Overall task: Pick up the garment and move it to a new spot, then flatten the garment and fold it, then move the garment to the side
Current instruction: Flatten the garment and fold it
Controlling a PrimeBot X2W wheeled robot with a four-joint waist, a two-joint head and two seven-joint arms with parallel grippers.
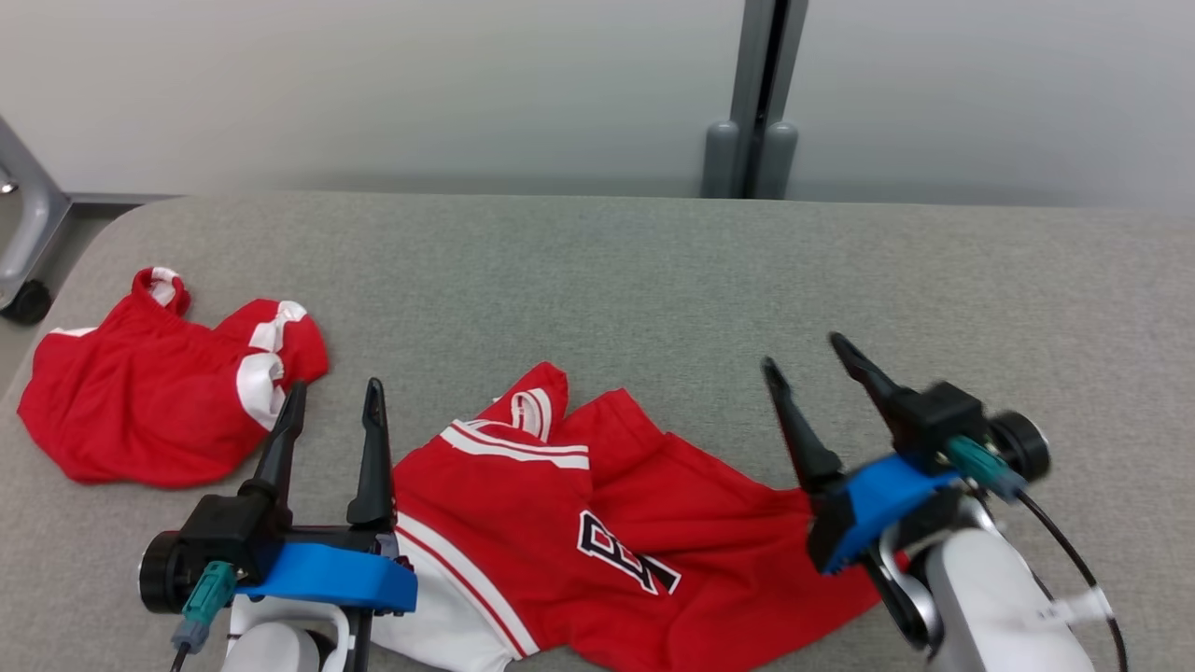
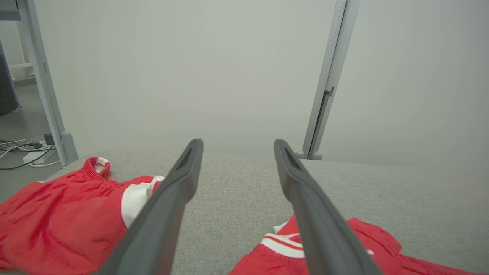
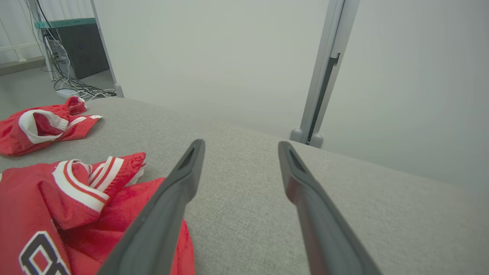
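Red garment (image 1: 523,523) lies crumpled at lower centre on grey table (image 1: 653,280); left gripper (image 1: 336,383) and right gripper (image 1: 801,350) flank it, jaws apart, empty.

Bright even diffuse light, faint shadows, right pincer (image 1: 801,351) blurred, wide-angle bowing in wrist views

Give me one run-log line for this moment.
left gripper: open, empty | right gripper: open, empty | red-and-white striped jersey: crumpled on grey fabric table | second red garment: left, untouched

Dark, white-edged character (image 1: 627,553), perhaps 8 or B, on the red jersey (image 1: 504,509).
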